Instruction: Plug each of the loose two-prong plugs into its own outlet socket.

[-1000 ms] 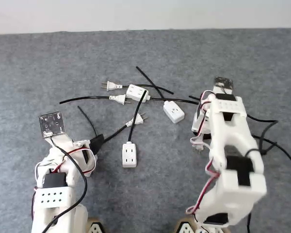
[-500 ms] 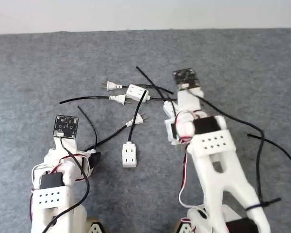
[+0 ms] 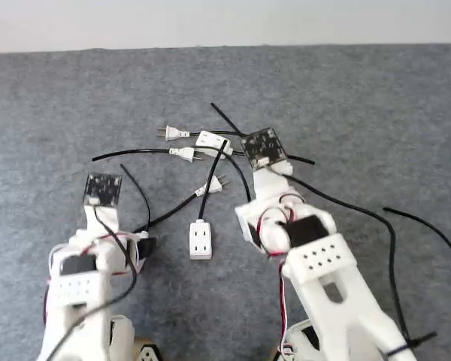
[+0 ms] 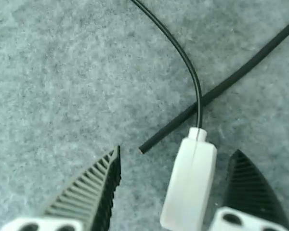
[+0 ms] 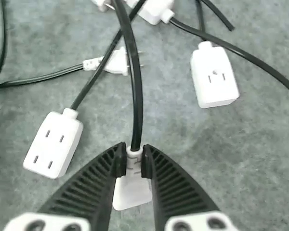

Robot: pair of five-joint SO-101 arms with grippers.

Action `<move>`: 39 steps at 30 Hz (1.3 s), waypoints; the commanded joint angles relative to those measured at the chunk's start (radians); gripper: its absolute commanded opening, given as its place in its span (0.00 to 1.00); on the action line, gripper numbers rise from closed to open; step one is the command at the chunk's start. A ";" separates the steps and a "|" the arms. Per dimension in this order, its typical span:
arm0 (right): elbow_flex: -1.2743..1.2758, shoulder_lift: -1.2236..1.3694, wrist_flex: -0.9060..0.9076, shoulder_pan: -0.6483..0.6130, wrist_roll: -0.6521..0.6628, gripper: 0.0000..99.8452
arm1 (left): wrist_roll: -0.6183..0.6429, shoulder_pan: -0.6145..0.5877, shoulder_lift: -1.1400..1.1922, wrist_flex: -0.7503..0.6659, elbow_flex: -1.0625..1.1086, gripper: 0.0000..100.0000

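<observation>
Right gripper [image 5: 133, 147] pinches a white plug [image 5: 131, 187] near the double socket [image 5: 53, 144]; left gripper [image 4: 177, 151], spread, flanks a white socket block.

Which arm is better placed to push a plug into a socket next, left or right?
Right. The right gripper is shut on a white plastic plug on a thick black cord, with a white plastic socket block close by. The left gripper is open, gripping nothing.
</observation>
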 commanded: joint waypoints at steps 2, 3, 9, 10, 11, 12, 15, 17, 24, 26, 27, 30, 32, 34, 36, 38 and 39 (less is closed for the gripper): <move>0.049 -0.111 -0.044 -0.028 0.009 0.01 | -0.129 0.037 0.422 0.049 -0.289 0.33; 0.064 -0.131 -0.053 -0.028 0.008 0.01 | -0.169 0.052 0.471 0.081 -0.334 0.33; 0.133 -0.271 -0.054 -0.085 0.009 0.01 | -0.377 0.127 0.535 0.152 -0.384 0.33; 0.149 -0.302 -0.054 -0.097 0.009 0.01 | -0.410 0.143 0.531 0.166 -0.381 0.33; 0.164 -0.335 -0.056 -0.102 0.008 0.01 | -0.431 0.157 0.532 0.173 -0.381 0.33; 0.180 -0.371 -0.058 -0.102 0.008 0.01 | -0.437 0.169 0.532 0.176 -0.383 0.33; 0.215 -0.470 -0.053 -0.099 0.008 0.01 | -0.442 0.195 0.534 0.178 -0.378 0.33; 0.241 -0.524 -0.056 -0.104 0.008 0.01 | -0.473 0.207 0.534 0.193 -0.377 0.33; 0.302 -0.549 -0.102 -0.200 0.014 0.01 | -0.546 0.299 0.534 0.215 -0.377 0.33; 0.308 -0.510 -0.131 -0.214 0.014 0.01 | -0.546 0.330 0.532 0.215 -0.377 0.33; 0.307 -0.486 -0.140 -0.214 0.014 0.01 | -0.546 0.341 0.528 0.215 -0.377 0.33; 0.304 -0.409 -0.186 -0.214 0.014 0.01 | -0.546 0.364 0.526 0.215 -0.377 0.33; 0.302 -0.364 -0.220 -0.214 0.012 0.01 | -0.546 0.373 0.525 0.216 -0.377 0.33; 0.287 -0.318 -0.236 -0.214 0.008 0.01 | -0.546 0.376 0.525 0.230 -0.378 0.33; 0.265 -0.272 -0.240 -0.214 0.008 0.01 | -0.546 0.382 0.525 0.236 -0.380 0.33; 0.249 -0.237 -0.240 -0.214 0.006 0.01 | -0.548 0.400 0.525 0.236 -0.377 0.33; 0.244 -0.226 -0.240 -0.214 0.006 0.01 | -0.548 0.408 0.523 0.236 -0.377 0.33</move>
